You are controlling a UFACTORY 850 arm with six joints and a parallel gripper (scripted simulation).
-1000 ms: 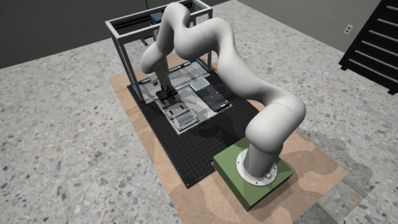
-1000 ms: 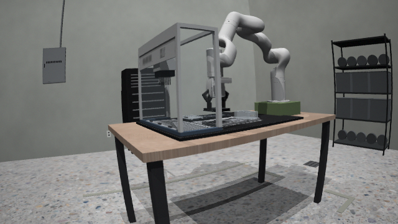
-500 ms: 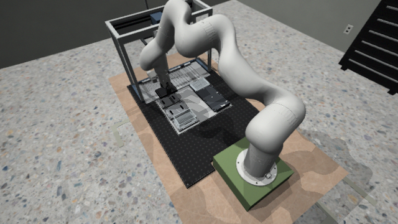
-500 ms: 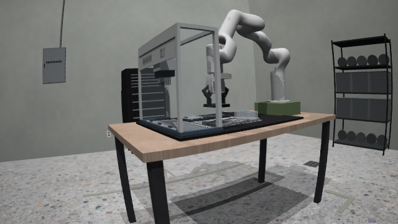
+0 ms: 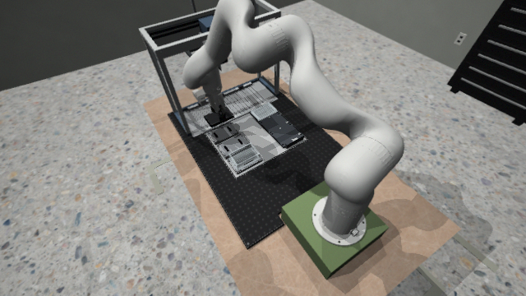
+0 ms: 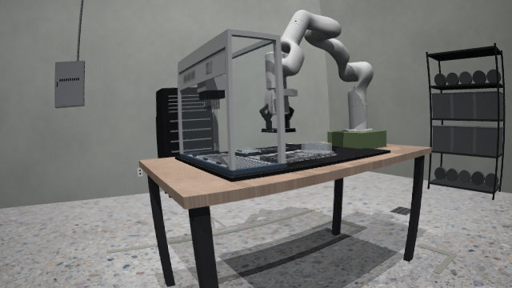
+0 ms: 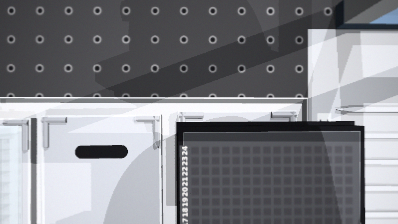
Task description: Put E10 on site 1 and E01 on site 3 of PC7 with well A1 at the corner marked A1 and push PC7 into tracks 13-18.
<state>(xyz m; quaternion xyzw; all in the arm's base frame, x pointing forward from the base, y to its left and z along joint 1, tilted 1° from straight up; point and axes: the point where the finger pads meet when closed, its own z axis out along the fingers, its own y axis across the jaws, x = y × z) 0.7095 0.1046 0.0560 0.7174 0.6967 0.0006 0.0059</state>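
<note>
The white arm's gripper [image 6: 277,120] hangs above the wooden bench [image 6: 224,184], its jaws spread wide and clamped on the dark, fine-welled 384-well plate E10 [image 7: 270,175]. The plate rides level in the air, over the pale plate carrier PC7 [image 7: 100,175], near the instrument's grey frame [image 6: 230,100].

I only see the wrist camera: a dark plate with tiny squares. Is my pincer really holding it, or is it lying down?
Observer: The pincer is shut on it. The exterior view shows the dark plate hanging in the air above the deck.
Operator: Where's the long carrier?
Observer: In the top view the dark carrier lies on the apron, beside the row of nests.
Operator: Is anything in the nests?
Observer: A clear block sits in the nest nearest the arm's base.
</note>
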